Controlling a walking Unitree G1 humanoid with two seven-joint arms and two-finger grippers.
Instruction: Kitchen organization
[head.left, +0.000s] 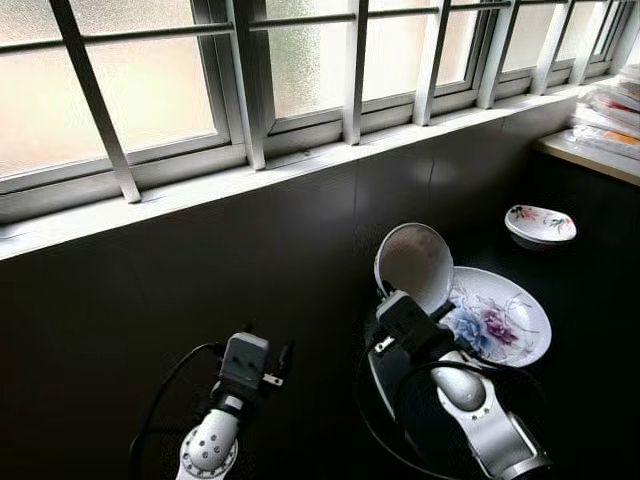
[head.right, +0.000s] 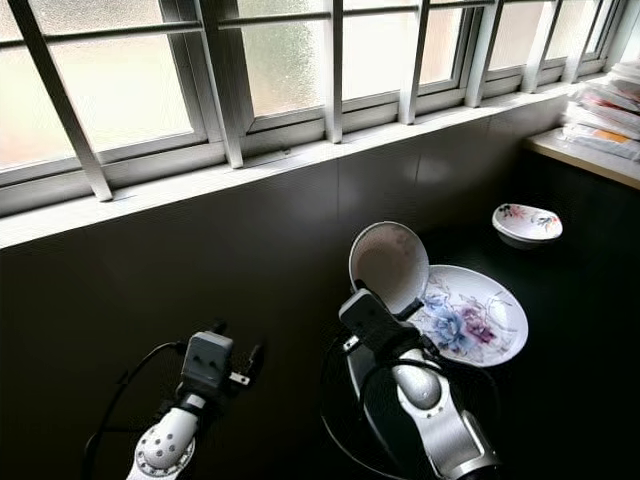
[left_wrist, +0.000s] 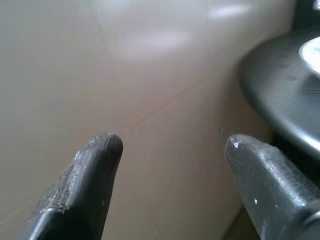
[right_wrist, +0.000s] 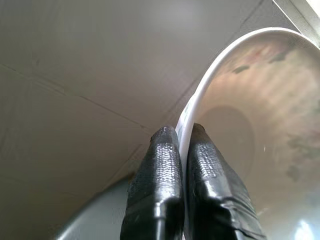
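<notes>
So the right gripper (right_wrist: 182, 137) has its two black fingers pinched tight on the rim of a small white ceramic bowl (head.left: 415, 262), one finger on each side of the edge. From the head camera the bowl is tipped up almost on its side, its hollow facing the robot, and it hangs just over the far-left edge of a large white round plate with blue and purple flowers painted on it (head.left: 510, 320). Can't really tell whether the bowl's lower edge is touching the plate or just hovering over it, since the gripper body blocks that spot.

The flowered plate lies flat on the dark black countertop (head.left: 590, 290). Further back and to the right, well apart from the plate, there's a second small white bowl with a floral pattern (head.left: 541, 224) sitting upright on the same dark surface.

The left gripper (left_wrist: 170, 150) is down low on the left side, fingers spread apart with nothing between them, pointed at the dark tiled wall (head.left: 200, 270) below the window. In its wrist camera the curved dark edge of something round (left_wrist: 280, 85) pokes in at the side, too blurry to name.

Above the wall there's a pale windowsill (head.left: 250, 180) and a frosted glass window with white bars (head.left: 300, 60). At the far right, a stack of what looks like packaged stuff (head.left: 610, 115) sits on a light wooden ledge (head.left: 590, 155).
</notes>
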